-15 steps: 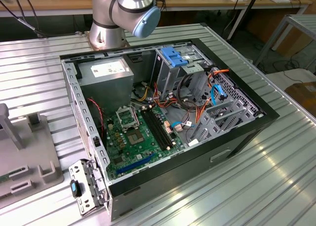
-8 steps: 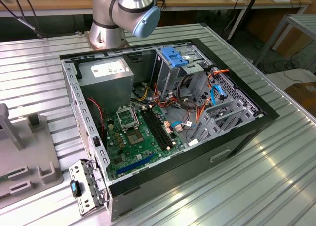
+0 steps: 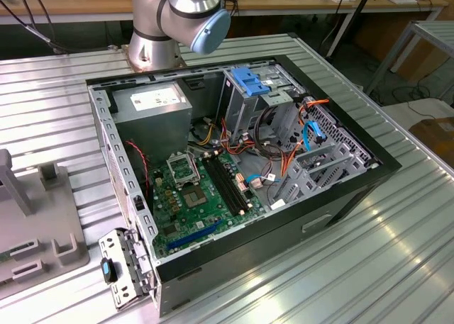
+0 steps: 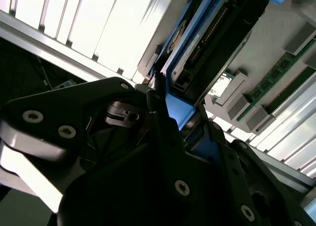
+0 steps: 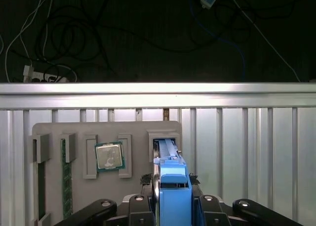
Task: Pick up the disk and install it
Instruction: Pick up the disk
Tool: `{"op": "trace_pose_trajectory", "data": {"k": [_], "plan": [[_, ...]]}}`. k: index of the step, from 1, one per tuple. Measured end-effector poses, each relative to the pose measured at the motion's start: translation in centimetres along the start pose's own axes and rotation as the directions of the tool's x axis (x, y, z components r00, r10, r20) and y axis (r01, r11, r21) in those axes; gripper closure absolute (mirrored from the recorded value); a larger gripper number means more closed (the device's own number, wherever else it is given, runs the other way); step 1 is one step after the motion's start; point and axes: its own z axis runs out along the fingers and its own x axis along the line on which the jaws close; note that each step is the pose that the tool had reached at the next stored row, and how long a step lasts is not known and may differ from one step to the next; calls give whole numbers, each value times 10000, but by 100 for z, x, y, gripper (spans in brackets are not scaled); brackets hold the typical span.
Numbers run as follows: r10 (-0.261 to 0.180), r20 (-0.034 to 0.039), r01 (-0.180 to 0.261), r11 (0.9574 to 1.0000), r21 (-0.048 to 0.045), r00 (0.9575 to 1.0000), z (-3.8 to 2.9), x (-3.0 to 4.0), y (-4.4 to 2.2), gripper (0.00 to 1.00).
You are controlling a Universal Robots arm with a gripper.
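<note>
Here, your gripper [image 5: 172,196] has its fingers clamped on the near blue rail of the disk [image 5: 166,149]. The disk stands on edge in a slot of the grey holder tray [image 5: 138,132] (beside a processor chip [image 5: 109,156]). Its long axis lies level, square to the fingers, and its short side runs down into the slot.

No print I can read anywhere. White label on the power supply [image 3: 157,97]: marks too small. Sticker on the disk [image 4: 207,38]: edge-on, illegible. Processor [image 5: 109,156] lid engraving: unreadable.
</note>
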Motion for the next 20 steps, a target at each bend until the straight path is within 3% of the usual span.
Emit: {"op": "trace_pose_trajectory", "data": {"k": [20], "plan": [[-152, 2, 152, 9999, -8, 9999, -51, -3, 1, 63]]}}
